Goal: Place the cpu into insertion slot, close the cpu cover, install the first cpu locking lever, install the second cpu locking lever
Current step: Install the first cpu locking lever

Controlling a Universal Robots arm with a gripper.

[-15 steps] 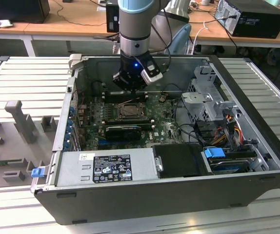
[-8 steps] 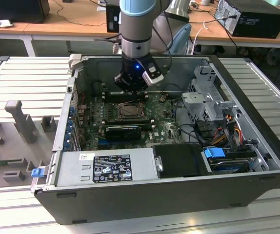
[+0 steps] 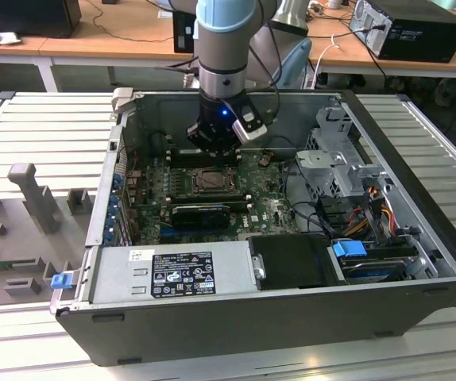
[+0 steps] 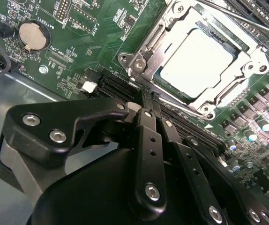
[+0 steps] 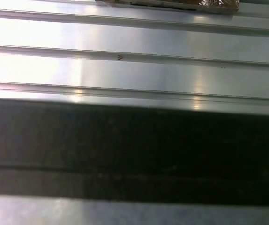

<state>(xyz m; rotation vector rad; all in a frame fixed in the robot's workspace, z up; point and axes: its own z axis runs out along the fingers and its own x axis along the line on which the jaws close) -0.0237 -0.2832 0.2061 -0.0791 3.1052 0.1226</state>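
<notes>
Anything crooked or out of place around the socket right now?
Nothing stands out. In the second wrist view the cpu lies flat and square in the insertion slot, with the cpu cover framing it evenly.

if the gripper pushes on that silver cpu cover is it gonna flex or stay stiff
The cpu cover looks like thin sheet metal with a large open centre, so it probably flexes slightly. It already lies flat around the cpu, so a push likely meets firm support. Its shiny surface may be slippery.

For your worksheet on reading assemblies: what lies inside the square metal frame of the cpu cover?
In the second wrist view the cpu cover frames the pale cpu, which sits in the insertion slot. The slot's contacts beneath the chip are covered and cannot be seen.
</notes>
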